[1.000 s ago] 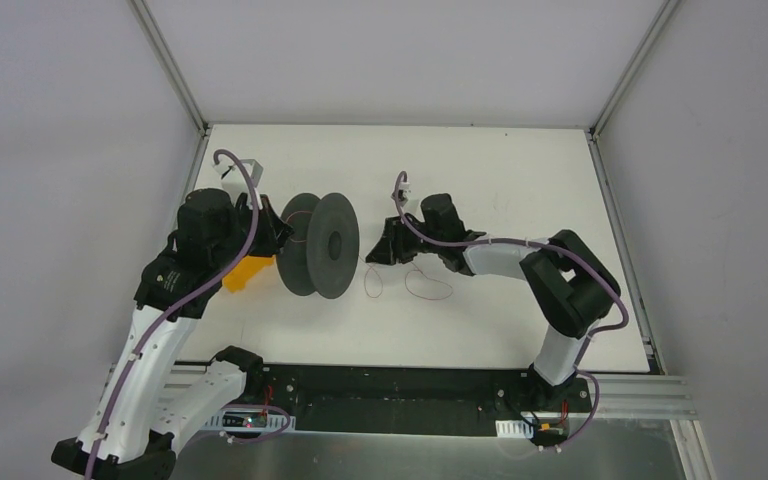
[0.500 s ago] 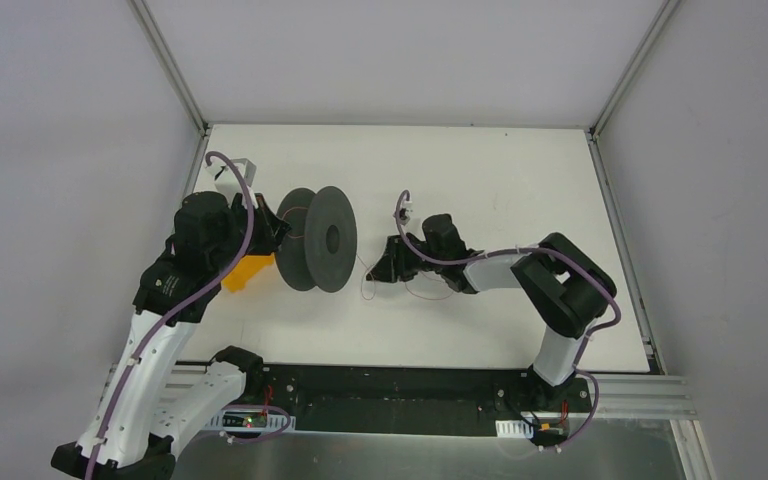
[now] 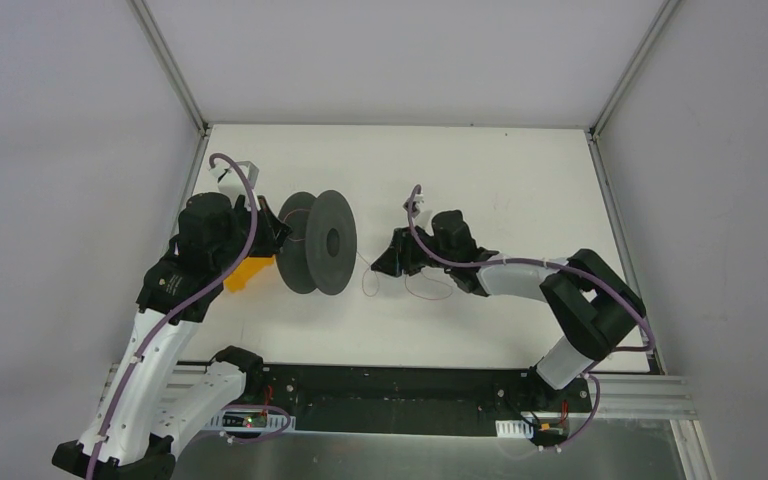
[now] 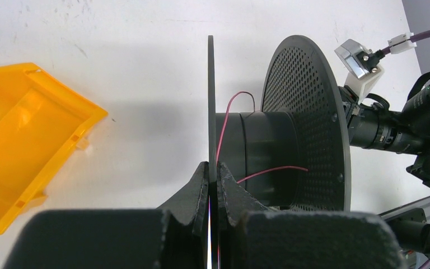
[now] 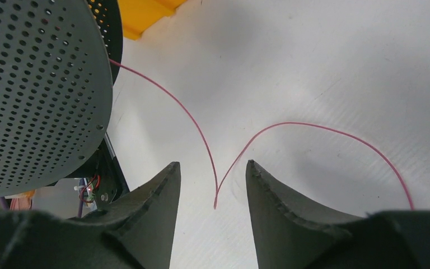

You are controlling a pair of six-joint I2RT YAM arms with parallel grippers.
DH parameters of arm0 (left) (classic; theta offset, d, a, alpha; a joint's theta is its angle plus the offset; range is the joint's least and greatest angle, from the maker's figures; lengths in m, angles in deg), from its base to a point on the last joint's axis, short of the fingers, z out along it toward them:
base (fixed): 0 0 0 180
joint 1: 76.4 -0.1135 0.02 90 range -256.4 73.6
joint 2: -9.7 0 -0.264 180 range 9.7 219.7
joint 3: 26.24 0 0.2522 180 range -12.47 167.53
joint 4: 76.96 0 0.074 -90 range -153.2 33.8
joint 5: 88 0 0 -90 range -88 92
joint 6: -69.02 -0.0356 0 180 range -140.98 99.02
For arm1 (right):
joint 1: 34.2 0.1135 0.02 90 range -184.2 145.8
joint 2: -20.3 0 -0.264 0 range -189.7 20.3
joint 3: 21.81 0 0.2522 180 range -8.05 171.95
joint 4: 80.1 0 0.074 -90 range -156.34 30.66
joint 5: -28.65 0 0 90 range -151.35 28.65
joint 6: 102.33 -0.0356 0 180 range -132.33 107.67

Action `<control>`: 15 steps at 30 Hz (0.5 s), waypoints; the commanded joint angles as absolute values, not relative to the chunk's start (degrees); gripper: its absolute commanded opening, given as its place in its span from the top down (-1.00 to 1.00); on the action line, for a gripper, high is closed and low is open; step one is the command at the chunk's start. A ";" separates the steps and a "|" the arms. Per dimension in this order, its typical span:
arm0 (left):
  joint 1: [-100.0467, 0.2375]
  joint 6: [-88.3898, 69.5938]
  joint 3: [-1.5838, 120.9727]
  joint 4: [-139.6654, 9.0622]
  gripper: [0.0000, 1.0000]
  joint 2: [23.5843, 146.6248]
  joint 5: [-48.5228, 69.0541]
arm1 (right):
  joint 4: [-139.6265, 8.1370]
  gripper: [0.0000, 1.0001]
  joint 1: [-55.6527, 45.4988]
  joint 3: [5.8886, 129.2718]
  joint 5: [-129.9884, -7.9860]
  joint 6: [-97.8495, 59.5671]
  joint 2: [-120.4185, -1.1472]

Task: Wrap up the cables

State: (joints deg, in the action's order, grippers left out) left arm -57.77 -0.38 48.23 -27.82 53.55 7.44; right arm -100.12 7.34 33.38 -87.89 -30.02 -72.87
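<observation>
The dark grey two-flanged spool [image 3: 320,243] is held up above the white table. My left gripper [image 3: 282,232] is shut on the thin edge of its left flange [image 4: 209,101], one finger on each side. The thin reddish wire [image 4: 224,120] makes loose turns on the hub. It leaves the perforated right flange [image 5: 39,95] and lies in loops on the table [image 3: 367,285]. My right gripper [image 3: 384,266] is open, low over the table just right of the spool. A sharp bend of the wire [image 5: 215,204] lies between its fingertips [image 5: 171,174], untouched.
A yellow bin [image 3: 249,271] lies left of the spool, under my left arm; it also shows in the left wrist view [image 4: 28,140]. A small white camera mount sits on my left gripper. The table's near edge has a black rail [image 3: 390,385].
My right gripper has come nearer over the wire's bend, and its elbow has swung right. My left gripper still holds the flange; the spool has barely shifted.
</observation>
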 commanded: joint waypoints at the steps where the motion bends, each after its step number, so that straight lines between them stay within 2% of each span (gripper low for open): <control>1: -58.47 1.50 48.70 -32.92 1.00 52.39 7.30 | -101.38 0.00 8.41 33.66 -88.80 -29.32 -72.47; 8: -58.45 2.95 48.76 -32.88 1.00 51.64 6.48 | -104.16 0.01 9.58 34.53 -90.53 -31.15 -76.84; 15: -58.79 8.39 49.63 -34.20 1.00 52.52 5.22 | -110.12 0.16 13.52 33.41 -86.62 -35.26 -79.55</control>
